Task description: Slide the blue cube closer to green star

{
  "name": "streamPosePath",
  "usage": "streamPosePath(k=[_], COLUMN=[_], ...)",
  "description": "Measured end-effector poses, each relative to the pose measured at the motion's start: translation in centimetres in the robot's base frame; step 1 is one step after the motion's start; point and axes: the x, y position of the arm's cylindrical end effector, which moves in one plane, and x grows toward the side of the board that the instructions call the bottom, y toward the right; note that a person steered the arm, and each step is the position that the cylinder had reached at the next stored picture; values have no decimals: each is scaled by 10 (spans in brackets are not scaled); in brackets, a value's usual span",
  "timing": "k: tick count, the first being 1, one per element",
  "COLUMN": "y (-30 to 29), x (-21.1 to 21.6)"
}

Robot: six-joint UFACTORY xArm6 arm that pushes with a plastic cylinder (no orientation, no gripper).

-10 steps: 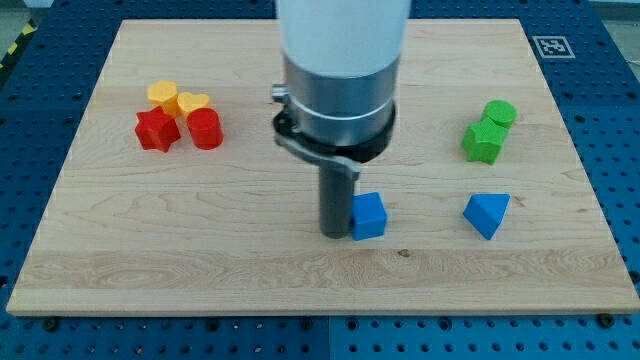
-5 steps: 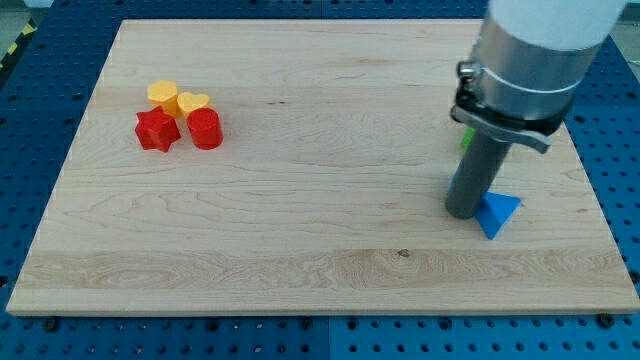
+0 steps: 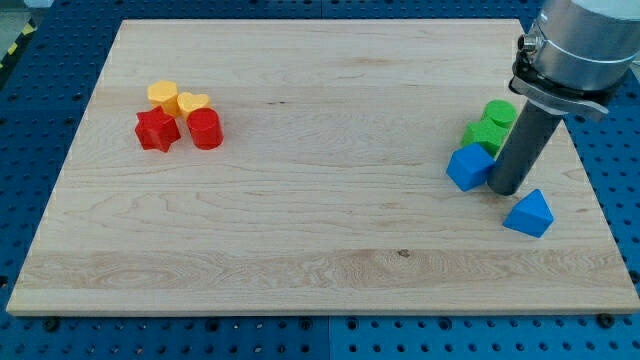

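Observation:
The blue cube (image 3: 468, 167) lies at the view's right, touching the lower left of the green star (image 3: 482, 135). A green cylinder (image 3: 499, 112) sits just above and right of the star. My tip (image 3: 503, 189) rests on the board right beside the blue cube, on its right, and below the green star. A blue triangular block (image 3: 529, 214) lies a little below and right of my tip.
At the view's upper left a cluster: a red star (image 3: 157, 130), a red cylinder (image 3: 205, 129), a yellow block (image 3: 164, 96) and a yellow heart (image 3: 194, 104). The wooden board (image 3: 300, 230) ends close to the right of the blue triangular block.
The blue cube moved from the board's middle to the right and now touches the green star. My tip swept right with it. The blue triangular block shifted right.

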Motion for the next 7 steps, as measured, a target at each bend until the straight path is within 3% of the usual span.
streamPosePath(k=[4, 7], y=[-25, -34], x=[4, -32])
